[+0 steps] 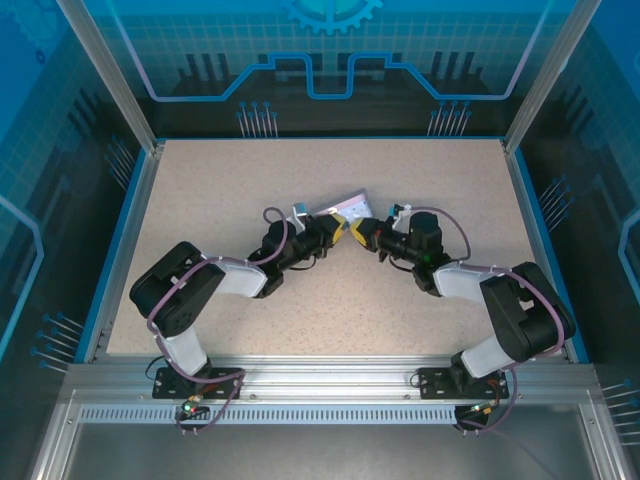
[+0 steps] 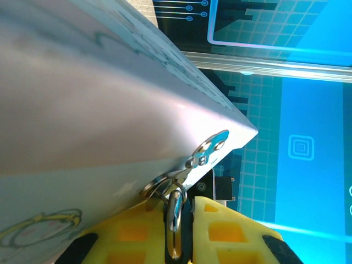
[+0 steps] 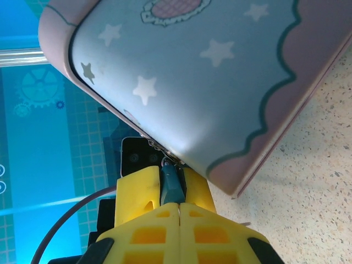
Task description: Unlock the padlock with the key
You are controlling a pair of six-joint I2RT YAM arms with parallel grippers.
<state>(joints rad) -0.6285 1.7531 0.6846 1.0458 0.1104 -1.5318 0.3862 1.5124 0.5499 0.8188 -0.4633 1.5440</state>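
The padlock [image 2: 175, 212] hangs by its metal shackle from the hasp [image 2: 206, 151] of a pale blue-grey tin box [image 2: 82, 82]. My left gripper [image 2: 184, 202] is shut on it, its yellow fingers on either side of the shackle. In the right wrist view the padlock's dark teal body [image 3: 173, 184] sits between the left gripper's fingers [image 3: 137, 187], just under the tin box [image 3: 209, 71]. My right gripper [image 3: 180, 204] is shut, its tips pressed against the padlock's lower end. The key is hidden. From above, the left gripper [image 1: 336, 228] and right gripper [image 1: 353, 233] meet nose to nose at the box [image 1: 342, 206].
The tin box is held tilted above the speckled table [image 1: 300, 310], near its middle. Both arms reach inward from the near edge, the left arm [image 1: 240, 275] and the right arm [image 1: 470, 280]. Blue walls and metal posts ring the table.
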